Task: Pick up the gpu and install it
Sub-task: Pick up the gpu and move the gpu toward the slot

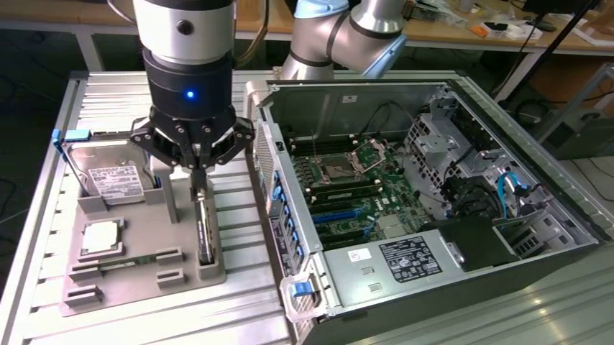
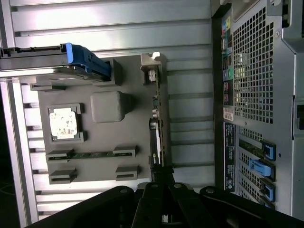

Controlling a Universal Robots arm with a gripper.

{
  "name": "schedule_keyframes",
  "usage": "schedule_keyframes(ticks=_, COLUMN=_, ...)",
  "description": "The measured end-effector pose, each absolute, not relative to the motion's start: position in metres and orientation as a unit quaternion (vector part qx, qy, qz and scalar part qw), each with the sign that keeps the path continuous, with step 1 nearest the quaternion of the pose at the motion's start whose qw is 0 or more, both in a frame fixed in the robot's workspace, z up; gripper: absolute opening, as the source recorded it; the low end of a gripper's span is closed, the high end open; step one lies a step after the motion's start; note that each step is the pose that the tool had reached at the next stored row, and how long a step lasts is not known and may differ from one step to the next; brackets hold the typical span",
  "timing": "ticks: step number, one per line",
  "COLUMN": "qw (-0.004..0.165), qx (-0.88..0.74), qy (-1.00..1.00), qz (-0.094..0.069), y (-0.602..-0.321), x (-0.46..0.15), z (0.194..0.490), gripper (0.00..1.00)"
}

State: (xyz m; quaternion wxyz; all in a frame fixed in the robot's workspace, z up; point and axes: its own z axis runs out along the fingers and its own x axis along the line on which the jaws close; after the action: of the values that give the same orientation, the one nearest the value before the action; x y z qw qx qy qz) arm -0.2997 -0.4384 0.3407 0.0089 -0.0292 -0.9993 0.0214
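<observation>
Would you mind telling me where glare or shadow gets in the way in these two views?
Exterior view: even light, mild glare on the ribbed table, and the gpu reads as a dark edge under the tool. Wrist view: hard glare whitens the table beside the hard drive, while the tool is an unlit black mass against the gpu.

- Looking like a robotics lab or an electronics assembly workshop.
- Housing a Universal Robots arm (image 1: 336, 36) over a ribbed aluminium table (image 1: 106, 100).
- Displaying an open computer tower case (image 1: 346, 108) beside a grey fixture tray (image 1: 154, 230) of loose PC parts.
- Backing onto cluttered wooden workbenches (image 1: 57, 13).
</observation>
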Motion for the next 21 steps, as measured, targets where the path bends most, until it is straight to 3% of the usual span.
schedule_keyframes(ticks=21, qw=0.009, qx=-0.029, qy=-0.999, qz=0.021, y=-0.438, x=-0.300, z=0.300, gripper=0.11)
